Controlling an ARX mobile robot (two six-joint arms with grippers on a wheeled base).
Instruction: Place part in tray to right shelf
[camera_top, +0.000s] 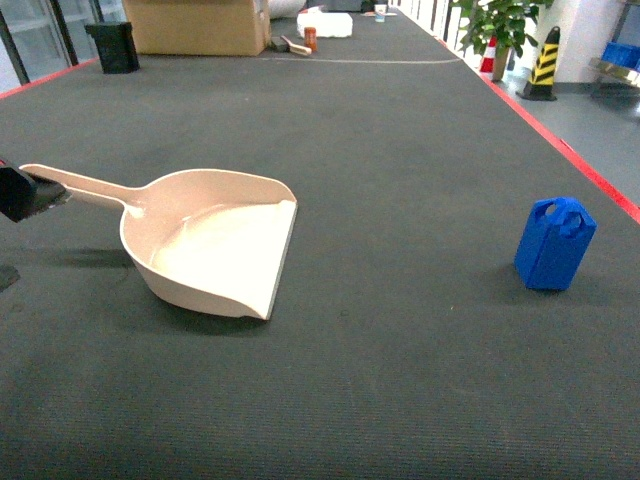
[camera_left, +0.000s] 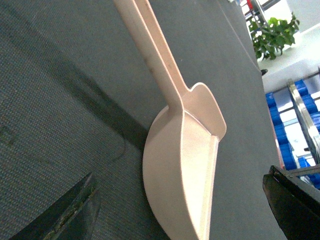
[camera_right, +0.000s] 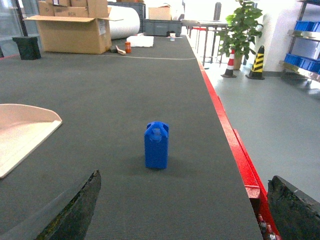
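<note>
The tray (camera_top: 215, 245), a pale beige scoop, lies on the dark mat at the left, its handle pointing left. My left gripper (camera_top: 20, 192) sits at the left edge, just by the handle's end. In the left wrist view the gripper (camera_left: 179, 190) is open, its fingers (camera_left: 65, 215) wide on either side of the tray (camera_left: 182, 150) without touching it. The part (camera_top: 555, 243), a small blue jug-like block, stands upright at the right. My right gripper (camera_right: 182, 200) is open and empty, some way short of the part (camera_right: 157, 145). The right shelf (camera_right: 305, 30) with blue crates stands beyond the table.
A red strip (camera_top: 560, 140) marks the table's right edge, with floor beyond. At the far end are a cardboard box (camera_top: 195, 25), a black bin (camera_top: 112, 45) and a white item (camera_top: 325, 22). A plant (camera_top: 500, 25) and a striped cone (camera_top: 543, 65) stand off the table.
</note>
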